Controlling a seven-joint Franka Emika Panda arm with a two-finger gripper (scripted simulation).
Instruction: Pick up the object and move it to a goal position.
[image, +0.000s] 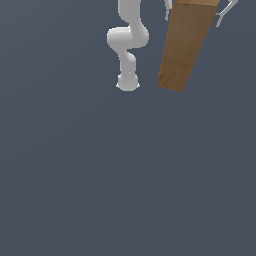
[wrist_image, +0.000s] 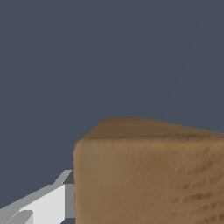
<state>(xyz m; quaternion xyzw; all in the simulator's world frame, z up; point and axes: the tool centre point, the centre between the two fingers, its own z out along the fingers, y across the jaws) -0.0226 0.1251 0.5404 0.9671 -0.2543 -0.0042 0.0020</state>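
The brown wood-textured block (image: 182, 47) hangs high above the grey floor at the top right of the exterior view, with its long side pointing down toward the camera. My gripper (image: 193, 19) is shut on its upper part. One grey finger shows on each side of the block, and the block's top runs out of the frame. In the wrist view the block (wrist_image: 148, 179) fills the near part of the picture. One white finger (wrist_image: 48, 203) presses against its side; the other finger is out of view.
The white arm's links and base (image: 128, 82) stand on the flat grey floor (image: 100, 175) at the exterior view's left of the block. No goal marker shows in either view.
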